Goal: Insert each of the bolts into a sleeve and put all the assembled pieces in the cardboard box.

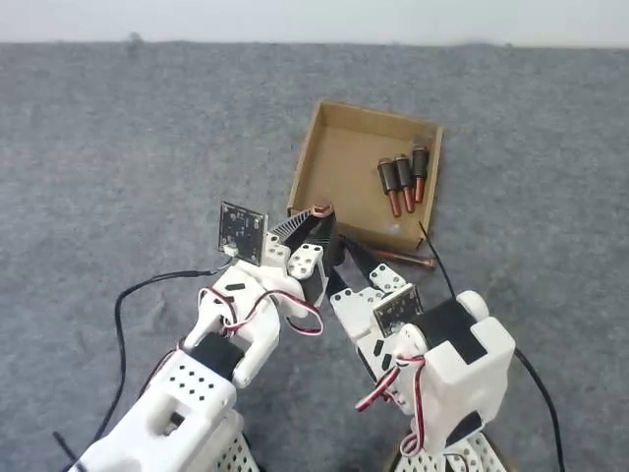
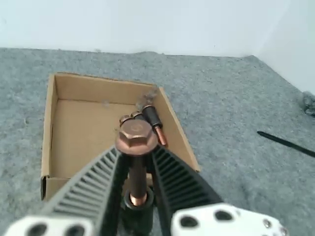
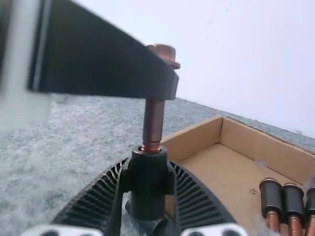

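My left gripper [image 1: 316, 226] is shut on a copper bolt [image 1: 321, 210], held upright just outside the near wall of the cardboard box [image 1: 324, 147]. In the left wrist view the bolt's hex head [image 2: 136, 135] stands between the black fingers [image 2: 172, 169]. Directly below, my right gripper [image 3: 147, 169] is shut on a black sleeve [image 3: 147, 184], and the bolt's shank [image 3: 152, 123] enters the sleeve's top. Three assembled pieces [image 1: 404, 179] lie side by side in the box's far right part. A further bolt [image 1: 401, 257] lies on the carpet by the box's near wall.
Grey carpet [image 1: 128, 147] covers the table, with free room to the left and behind the box. A thin black cable [image 1: 438, 261] runs from the right arm toward the box's near right corner. A white wall [image 2: 147, 24] stands beyond the carpet.
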Robot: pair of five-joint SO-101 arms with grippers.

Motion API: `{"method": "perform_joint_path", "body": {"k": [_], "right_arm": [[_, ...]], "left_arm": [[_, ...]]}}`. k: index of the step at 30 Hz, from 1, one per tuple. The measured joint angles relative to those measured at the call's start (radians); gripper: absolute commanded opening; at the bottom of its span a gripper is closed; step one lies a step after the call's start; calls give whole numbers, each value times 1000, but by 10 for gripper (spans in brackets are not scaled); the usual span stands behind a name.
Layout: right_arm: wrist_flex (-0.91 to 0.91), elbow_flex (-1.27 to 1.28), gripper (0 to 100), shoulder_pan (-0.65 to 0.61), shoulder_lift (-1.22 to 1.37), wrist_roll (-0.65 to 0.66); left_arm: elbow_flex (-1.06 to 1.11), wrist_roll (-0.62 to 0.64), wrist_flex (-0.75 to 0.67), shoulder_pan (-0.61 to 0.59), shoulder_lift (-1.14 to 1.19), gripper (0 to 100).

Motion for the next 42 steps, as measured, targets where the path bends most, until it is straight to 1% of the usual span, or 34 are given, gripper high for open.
{"method": "perform_joint_path", "body": {"k": [10, 19, 21, 25, 28, 38, 42], "right_arm": [[-3, 0, 7, 12, 0, 0], [-3, 0, 7, 17, 0, 3], [-3, 0, 7, 18, 0, 3], [-3, 0, 7, 18, 0, 3], [-3, 0, 7, 31, 2, 5], [-2, -2, 7, 38, 2, 5], [-2, -2, 7, 66, 3, 5]], "left_arm": [[57, -2, -8, 6, -5, 12], [114, -14, -21, 60, -17, 19], [114, -14, -21, 60, -17, 47], [114, -14, -20, 60, -17, 144], [118, -14, -17, 69, -18, 183], [135, -14, -23, 75, -29, 192], [138, -12, -15, 58, -17, 192]]}}
